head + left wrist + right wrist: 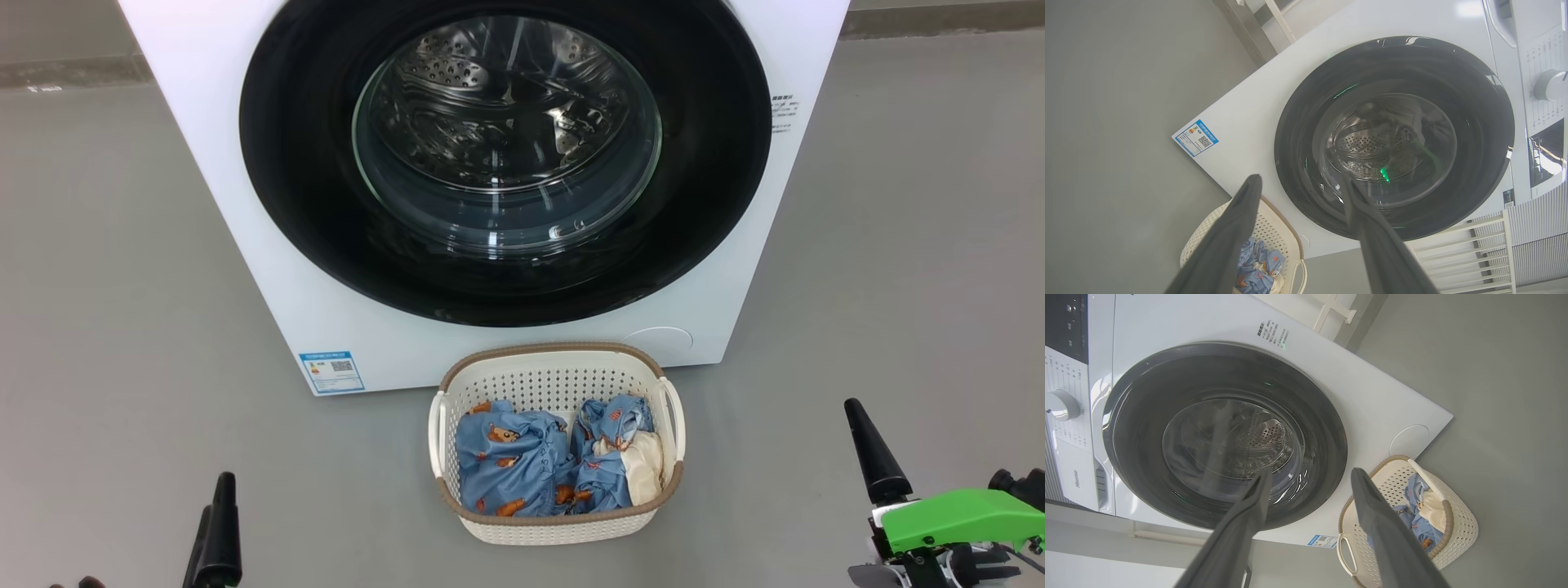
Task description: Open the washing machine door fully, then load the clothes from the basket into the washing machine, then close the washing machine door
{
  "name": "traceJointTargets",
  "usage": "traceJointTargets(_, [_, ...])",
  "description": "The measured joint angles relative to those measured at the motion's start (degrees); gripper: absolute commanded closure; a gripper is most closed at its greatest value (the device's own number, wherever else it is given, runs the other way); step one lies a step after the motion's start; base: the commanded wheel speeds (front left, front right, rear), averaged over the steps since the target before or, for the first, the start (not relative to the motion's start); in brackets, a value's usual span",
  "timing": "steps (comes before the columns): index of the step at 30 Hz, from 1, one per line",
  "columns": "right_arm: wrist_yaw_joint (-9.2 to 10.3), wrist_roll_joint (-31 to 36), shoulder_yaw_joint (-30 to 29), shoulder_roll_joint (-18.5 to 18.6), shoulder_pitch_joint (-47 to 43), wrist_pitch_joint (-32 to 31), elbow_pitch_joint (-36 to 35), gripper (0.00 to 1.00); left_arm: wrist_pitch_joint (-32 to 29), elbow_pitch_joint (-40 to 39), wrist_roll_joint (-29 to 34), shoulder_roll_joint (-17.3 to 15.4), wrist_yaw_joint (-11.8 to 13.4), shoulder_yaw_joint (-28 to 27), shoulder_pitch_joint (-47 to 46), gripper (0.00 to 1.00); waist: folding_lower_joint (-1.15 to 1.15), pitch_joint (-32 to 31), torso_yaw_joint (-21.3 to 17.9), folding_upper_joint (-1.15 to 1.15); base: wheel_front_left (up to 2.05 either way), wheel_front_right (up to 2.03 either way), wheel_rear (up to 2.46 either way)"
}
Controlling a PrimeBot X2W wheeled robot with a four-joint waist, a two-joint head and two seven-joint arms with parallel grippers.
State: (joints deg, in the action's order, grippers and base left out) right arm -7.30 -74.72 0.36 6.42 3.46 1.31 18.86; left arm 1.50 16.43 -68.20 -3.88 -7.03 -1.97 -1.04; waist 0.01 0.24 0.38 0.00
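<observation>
The white washing machine (245, 204) fills the top of the head view. Its washing machine door (302, 163), black-rimmed with a glass bowl, lies shut against the front, and the steel drum shows through the glass. On the floor just before it stands the cream basket (555, 380), holding the clothes (510, 461): blue bear-print fabric and a cream-white piece. My left gripper (1301, 179) is open and empty at the lower left, well short of the basket. My right gripper (1312, 471) is open and empty at the lower right, one dark finger (873, 453) rising beside a green part.
Grey floor (106, 286) spreads on both sides of the machine and basket. A blue label (332, 371) and a round cover (657, 339) sit low on the machine front. The left wrist view shows a control knob (1549, 83) and a white slatted rack (1474, 245) beside the machine.
</observation>
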Motion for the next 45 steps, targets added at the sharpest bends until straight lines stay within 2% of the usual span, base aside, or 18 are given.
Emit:
traceJointTargets(31, [0.00,26.53,4.44,3.42,2.21,5.25,0.43,0.00,5.15,1.64,28.69,-0.96,-0.08,-0.03,-1.13,0.00,0.00,0.10,0.15,0.00,0.00,0.00,0.00])
traceJointTargets(45, [0.00,37.53,5.37,4.32,2.27,7.45,0.60,0.00,7.35,2.10,37.86,-1.47,-0.16,0.16,-1.58,0.00,0.00,0.26,0.17,0.00,0.00,0.00,0.00])
